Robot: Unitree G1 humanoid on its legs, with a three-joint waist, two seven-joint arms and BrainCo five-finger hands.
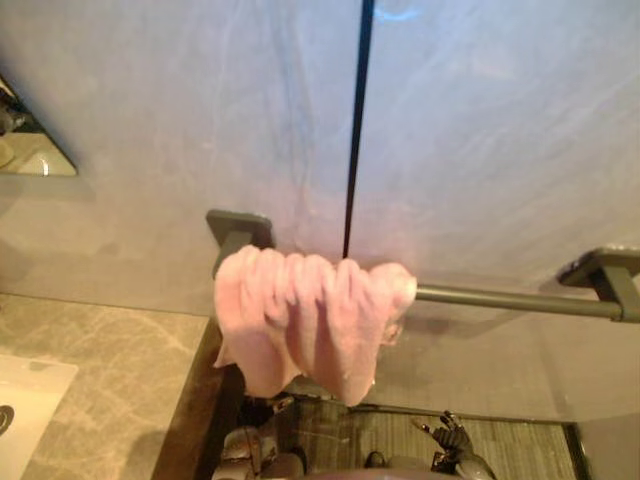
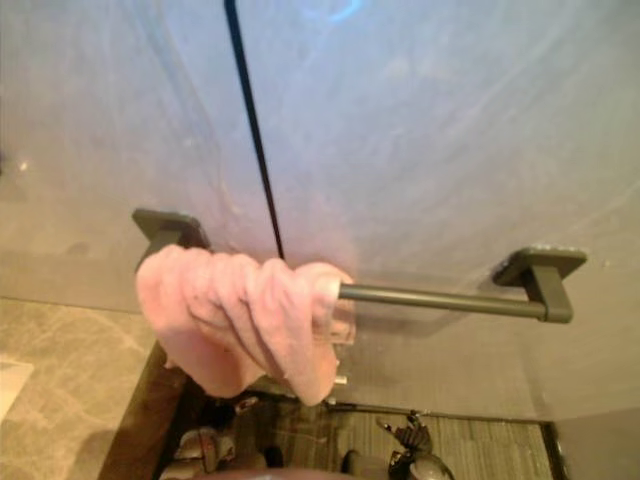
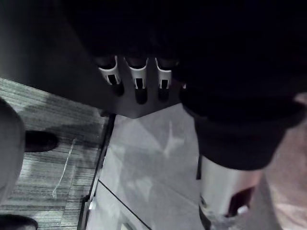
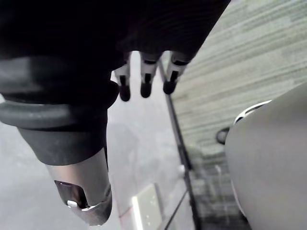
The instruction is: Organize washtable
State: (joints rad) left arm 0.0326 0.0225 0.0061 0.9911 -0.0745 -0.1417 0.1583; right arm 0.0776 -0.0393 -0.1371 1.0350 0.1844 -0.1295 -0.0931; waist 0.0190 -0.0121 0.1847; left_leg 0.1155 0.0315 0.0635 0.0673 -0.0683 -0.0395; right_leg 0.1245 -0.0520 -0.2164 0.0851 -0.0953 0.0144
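A pink towel (image 1: 300, 320) hangs bunched up at the left end of a dark wall-mounted towel bar (image 1: 500, 298); the rest of the bar is bare. Both hands hang low, the left one right at the towel's lower edge. My left hand (image 1: 243, 450) is at the bottom, by the counter's edge. In the left wrist view its fingers (image 3: 138, 79) are relaxed and hold nothing. My right hand (image 1: 455, 442) is at the bottom right. In the right wrist view its fingers (image 4: 145, 76) are straight and empty.
A marble countertop (image 1: 110, 370) with a white sink (image 1: 25, 400) lies at the lower left. A mirror corner (image 1: 30, 150) is on the wall at far left. The bar's right bracket (image 1: 610, 272) juts out. Striped floor (image 1: 520, 450) lies below.
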